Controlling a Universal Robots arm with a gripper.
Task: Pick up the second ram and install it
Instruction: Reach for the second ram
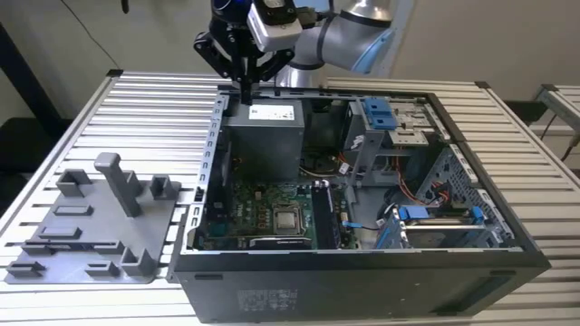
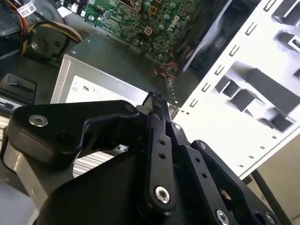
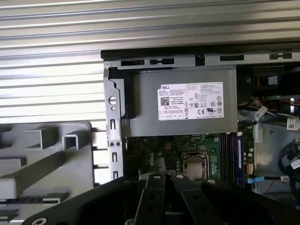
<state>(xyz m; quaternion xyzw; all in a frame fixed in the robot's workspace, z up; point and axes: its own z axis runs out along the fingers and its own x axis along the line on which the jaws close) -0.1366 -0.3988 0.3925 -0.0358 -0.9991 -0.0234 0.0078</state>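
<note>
Right now I'm looking into the open case (image 1: 363,268): it is holding the power supply (image 1: 267,136), the board (image 1: 263,217) with its socket (image 1: 287,219), and one dark stick (image 1: 320,210) standing in a slot beside it. The tray (image 1: 100,227) is sitting outside the case on the table (image 1: 145,102), carrying a long dark strip in its front slot, which I'm taking as the ram (image 1: 70,242). The gripper (image 1: 244,92) is hovering just over the supply's rear edge, jaws pressed together tip to tip in the second wrist view (image 2: 157,101). The ram is lying well apart from the jaws, lower and toward the exterior view's left.
</note>
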